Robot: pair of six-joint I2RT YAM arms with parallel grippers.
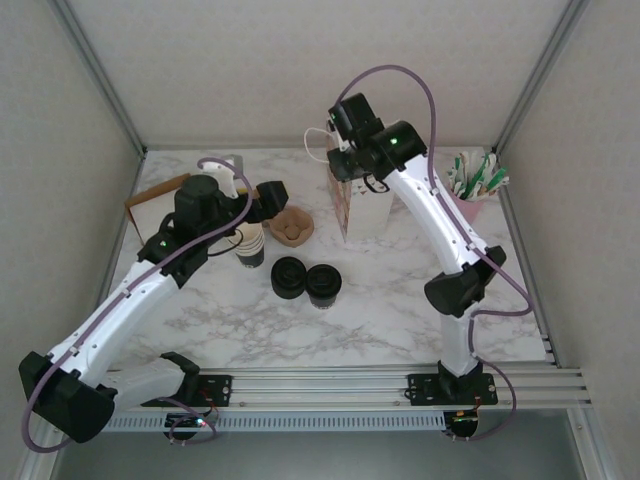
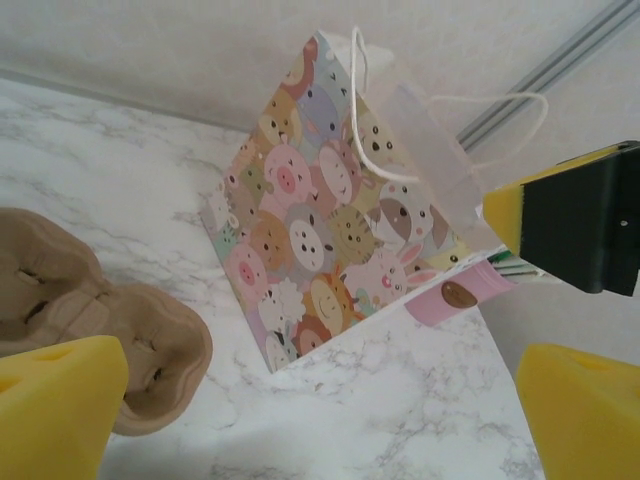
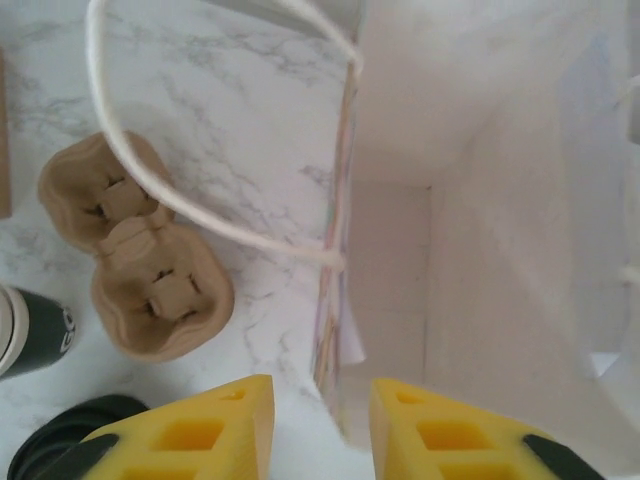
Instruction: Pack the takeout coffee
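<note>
Takeout coffee [image 1: 323,284] stands lidded on the table [image 1: 400,310], touching the lid pile [image 1: 289,276]; the cardboard carrier [image 1: 291,228] lies between it and the left gripper [image 1: 268,197], jaws spread empty; right gripper [image 3: 322,420] jaws parted astride the paper bag [image 1: 352,205] wall

Top external: high at the near edge, looking down on the whole surface [image 1: 380,320].
Left wrist: high above the surface, looking down at an angle on the paper bag [image 2: 320,250].
Right wrist: close above the bag mouth, looking down past the right gripper [image 3: 322,400].
All three share bag and cup carrier [image 1: 291,228].
</note>
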